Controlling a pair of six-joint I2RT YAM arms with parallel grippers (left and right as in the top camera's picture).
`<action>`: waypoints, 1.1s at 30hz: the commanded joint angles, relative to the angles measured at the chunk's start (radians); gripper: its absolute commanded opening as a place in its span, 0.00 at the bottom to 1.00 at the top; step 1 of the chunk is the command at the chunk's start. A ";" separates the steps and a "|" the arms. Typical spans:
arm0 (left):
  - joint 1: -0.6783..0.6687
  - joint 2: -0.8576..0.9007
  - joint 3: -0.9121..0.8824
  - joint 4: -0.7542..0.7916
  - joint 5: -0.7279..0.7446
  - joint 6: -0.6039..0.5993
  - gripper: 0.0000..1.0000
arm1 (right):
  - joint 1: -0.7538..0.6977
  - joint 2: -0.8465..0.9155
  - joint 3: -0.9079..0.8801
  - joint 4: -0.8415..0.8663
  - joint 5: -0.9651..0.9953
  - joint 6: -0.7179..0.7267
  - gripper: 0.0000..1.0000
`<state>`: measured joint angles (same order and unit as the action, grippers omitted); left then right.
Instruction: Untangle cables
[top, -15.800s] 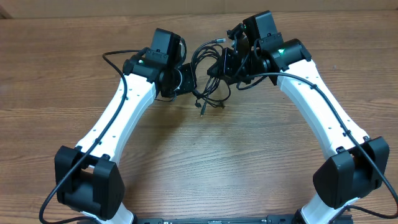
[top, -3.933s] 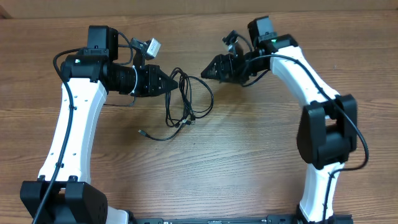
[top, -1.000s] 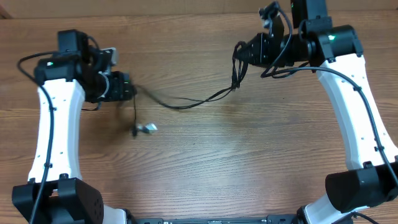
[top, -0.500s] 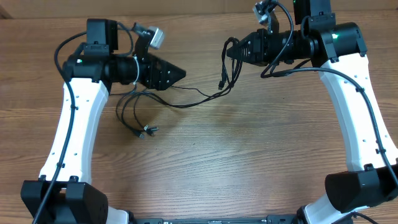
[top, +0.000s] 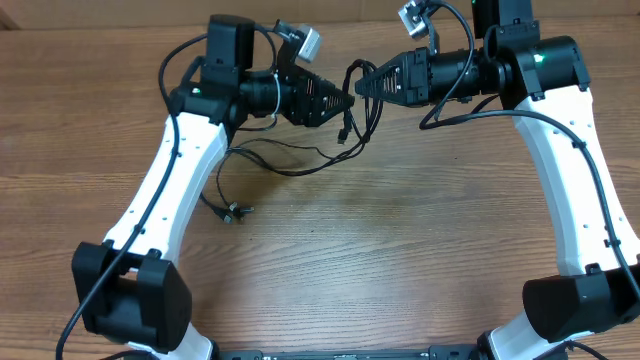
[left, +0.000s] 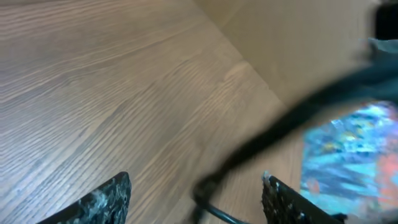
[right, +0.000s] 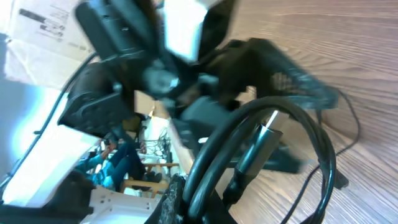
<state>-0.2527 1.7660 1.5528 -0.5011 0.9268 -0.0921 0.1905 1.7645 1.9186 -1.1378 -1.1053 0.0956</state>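
The cables (top: 290, 168) sag onto the table (top: 420, 250), plug ends (top: 233, 210) loose at near left (no longer stretched). Farther right, a loop hangs from the clenched right gripper (top: 364, 88). The left gripper (top: 342, 101) has swung in beside it, jaws apart astride a strand, so a fresh grasp looks likely.
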 joint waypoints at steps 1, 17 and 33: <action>-0.042 0.018 0.015 0.025 -0.151 -0.074 0.67 | 0.005 -0.024 0.029 0.007 -0.064 -0.019 0.04; 0.007 -0.027 0.016 0.077 -0.251 -0.173 0.04 | 0.005 -0.019 0.025 -0.110 0.875 0.177 0.12; 0.017 -0.192 0.016 -0.095 -0.443 -0.053 0.04 | 0.004 0.029 0.024 -0.158 0.959 0.177 1.00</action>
<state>-0.2295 1.6398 1.5547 -0.6483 0.5026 -0.1604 0.1951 1.7931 1.9205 -1.2953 -0.0772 0.2871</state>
